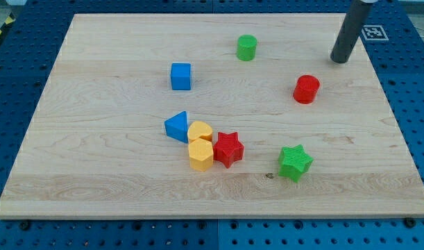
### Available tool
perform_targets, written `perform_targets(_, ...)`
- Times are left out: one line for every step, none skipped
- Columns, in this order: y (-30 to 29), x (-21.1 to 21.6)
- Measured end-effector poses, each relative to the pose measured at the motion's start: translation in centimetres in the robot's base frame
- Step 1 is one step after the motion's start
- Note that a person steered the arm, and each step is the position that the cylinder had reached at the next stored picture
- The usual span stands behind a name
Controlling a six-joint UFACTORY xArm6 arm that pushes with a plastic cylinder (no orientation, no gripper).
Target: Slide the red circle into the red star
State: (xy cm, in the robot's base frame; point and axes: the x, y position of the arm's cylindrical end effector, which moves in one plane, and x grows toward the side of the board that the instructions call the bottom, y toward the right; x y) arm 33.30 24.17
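On the wooden desk (94, 173), from the view's left you see a blue cube (180, 76), then a blue triangle (177, 127) touching two yellow blocks (200, 146) that press against the red star (228, 148). A green cylinder (246, 48) stands near the top; a green star (295, 162) lies low. The red circle (306, 89) sits well right of the red star. Your rod has no hand; its tip (338, 60) rests above-right of the circle, apart from it.

Bright, even light over the whole view, and we see it sharp.

We find no glare on the wooden board (94, 167); each block, like the red circle (306, 89), drops only a faint, short shadow toward 6 o'clock, and edges stay crisp and straight to the corners.
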Motion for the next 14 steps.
perform_targets(0.0, 0.9)
perform_targets(-1.1, 1.2)
perform_targets(-2.5, 1.2)
perform_targets(-3.0, 1.2)
perform_targets(-3.2, 1.2)
perform_targets(-3.3, 1.2)
perform_targets(-3.3, 1.2)
perform_targets(-3.9, 0.8)
perform_targets(-3.9, 0.9)
perform_targets(-3.9, 2.7)
perform_targets(-3.9, 4.2)
perform_targets(-3.8, 7.1)
perform_targets(-4.3, 7.4)
perform_targets(-6.0, 7.4)
